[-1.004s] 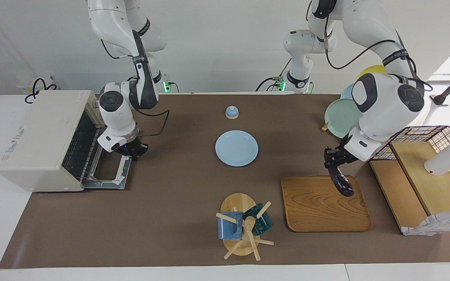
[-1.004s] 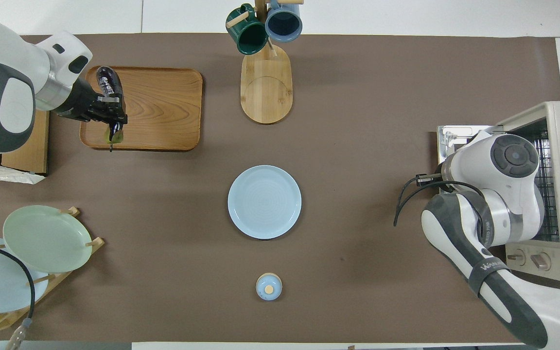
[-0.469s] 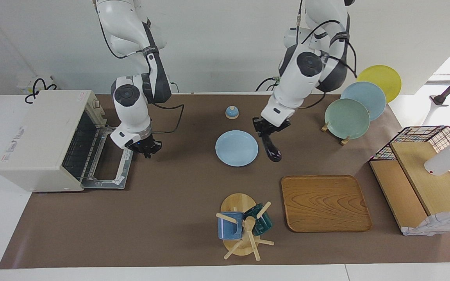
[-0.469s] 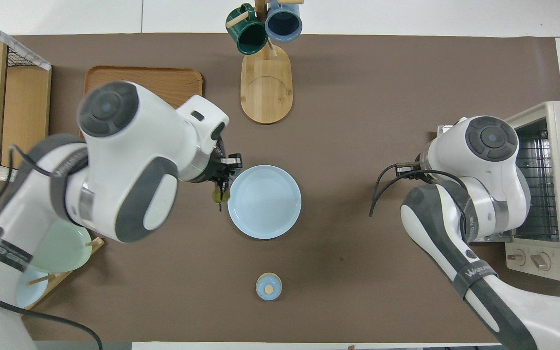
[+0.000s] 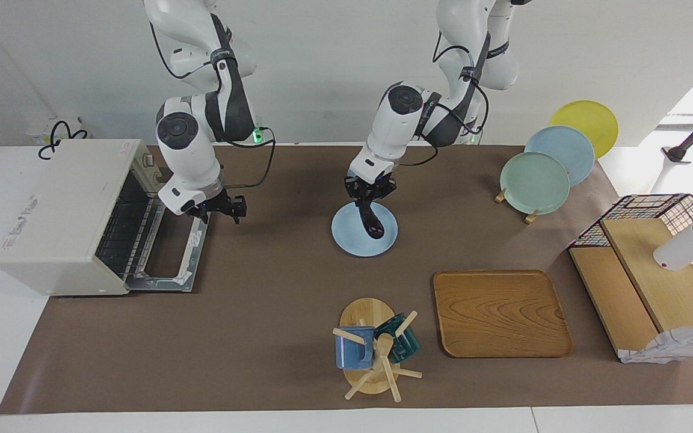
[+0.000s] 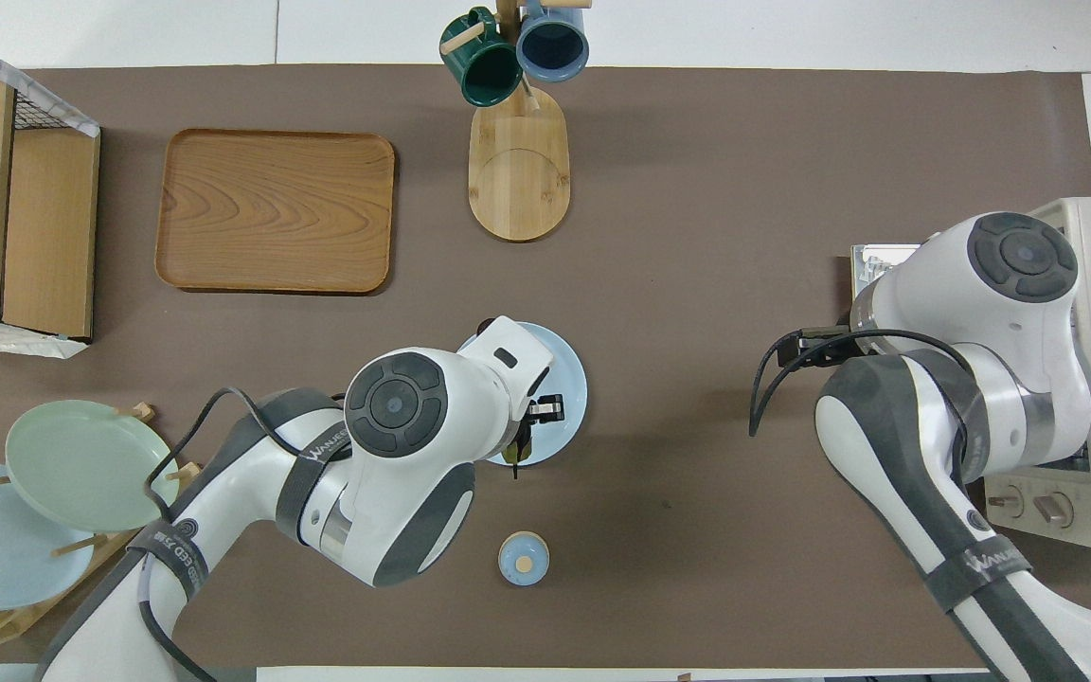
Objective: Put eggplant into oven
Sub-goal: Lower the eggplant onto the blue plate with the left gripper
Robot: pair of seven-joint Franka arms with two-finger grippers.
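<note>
A: Where is the eggplant (image 5: 373,222) now?

B: Hanging over the light blue plate (image 5: 346,236) in the middle of the table, its middle clamped in the left gripper (image 5: 370,193). A second ago it hung over the wooden tray (image 5: 497,319) toward the left arm's end of the table; half a second ago it was just beside the plate.

A: Does it touch the plate?

B: I cannot tell. Its lower tip shows against the plate's surface in the facing view, but it may hang just above it. From overhead the green stem (image 6: 513,455) and the dark blunt end peek out on opposite sides of the wrist.

A: And the grip itself?

B: The left gripper's fingers are tight on the eggplant, as in both earlier frames.

A: The right gripper (image 5: 220,209)?

B: It hangs above the mat just beside the oven (image 5: 64,210), by the edge of the dropped door (image 5: 187,264). Its fingertips now stand apart with nothing between them (a second ago they were together, low over the door).

A: Has the oven changed?

B: No. The door lies flat on the table, and the wire rack (image 5: 127,231) shows inside.

A: Anything else moved?

B: The tray is bare now. The mug stand (image 5: 370,349), the small blue bell (image 5: 357,173) and the plate rack (image 5: 539,171) sit where they were.
</note>
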